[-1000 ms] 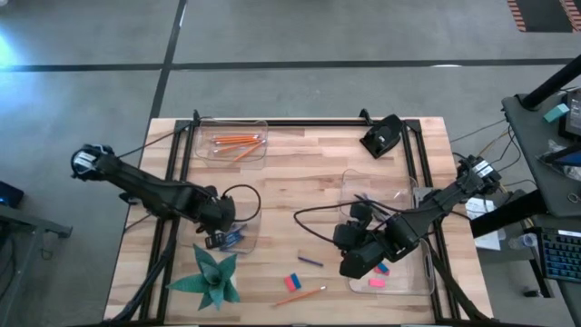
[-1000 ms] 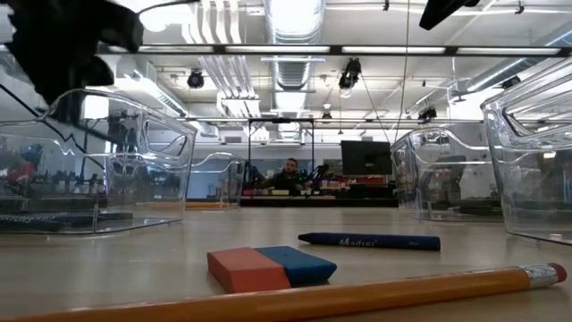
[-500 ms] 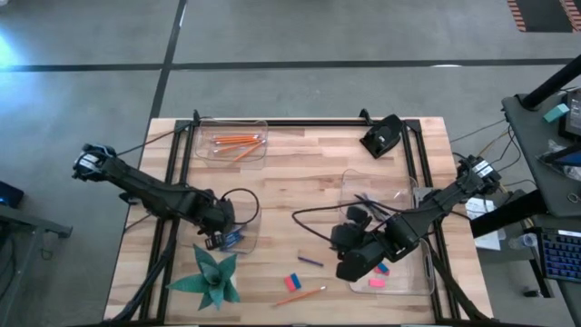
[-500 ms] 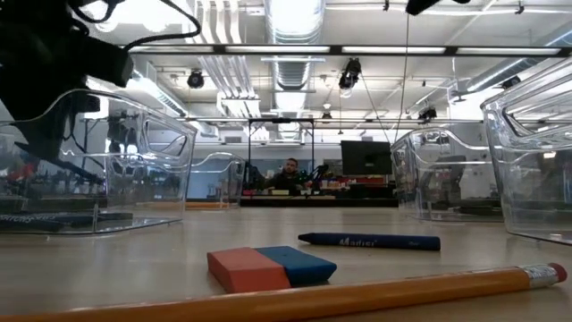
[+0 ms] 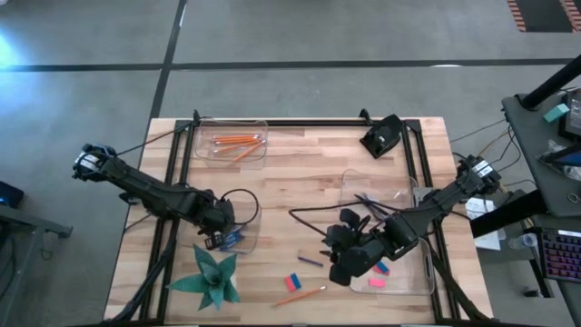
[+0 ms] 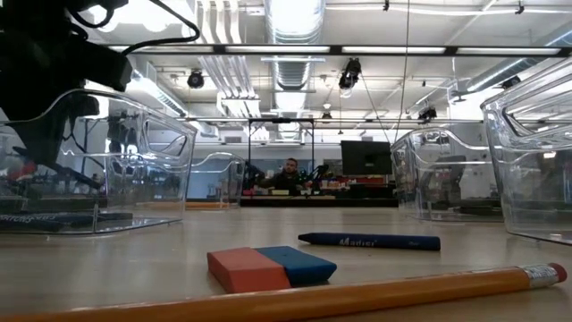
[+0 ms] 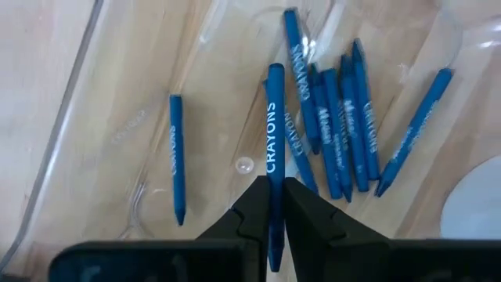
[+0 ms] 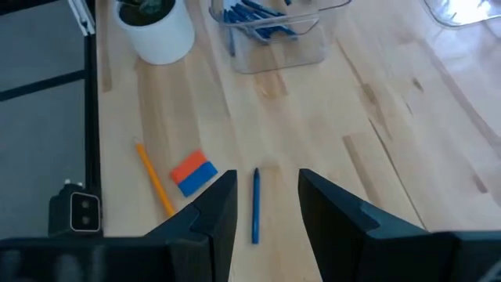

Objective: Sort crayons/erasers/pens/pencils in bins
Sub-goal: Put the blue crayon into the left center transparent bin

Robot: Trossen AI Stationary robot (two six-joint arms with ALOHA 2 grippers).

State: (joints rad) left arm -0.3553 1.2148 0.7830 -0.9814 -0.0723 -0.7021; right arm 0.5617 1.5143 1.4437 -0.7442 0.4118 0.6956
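The wooden bench [image 5: 309, 173] carries everything, and I go from it downward; four clear bins sit on it: the far bin [image 5: 232, 142] holds my orange pencils [image 5: 238, 141], the bin at the right [image 5: 386, 193] holds dark pens, the bin nearest my right arm [image 5: 399, 277] holds pink and blue erasers [image 5: 379, 270], and the left bin [image 5: 238, 227] holds the blue crayons [image 7: 337, 125]; a green paper star [image 5: 211, 275] sits just beside that left bin, in a white pot [image 8: 156, 27]; my left hand [image 7: 272, 207] hangs over the crayon bin with its fingers pinched tight on one blue crayon [image 7: 272, 153], which points straight out from them above the loose heap, while another crayon lies alone to one side in the same bin; my right hand [image 8: 266, 207] hovers over the open bench with its fingers spread apart and nothing between them, a lone dark blue crayon [image 8: 255, 205] lying on the wood in line with the gap; near it lie a red-and-blue eraser [image 8: 192, 172] and one orange pencil [image 8: 154, 188], apart from each other.
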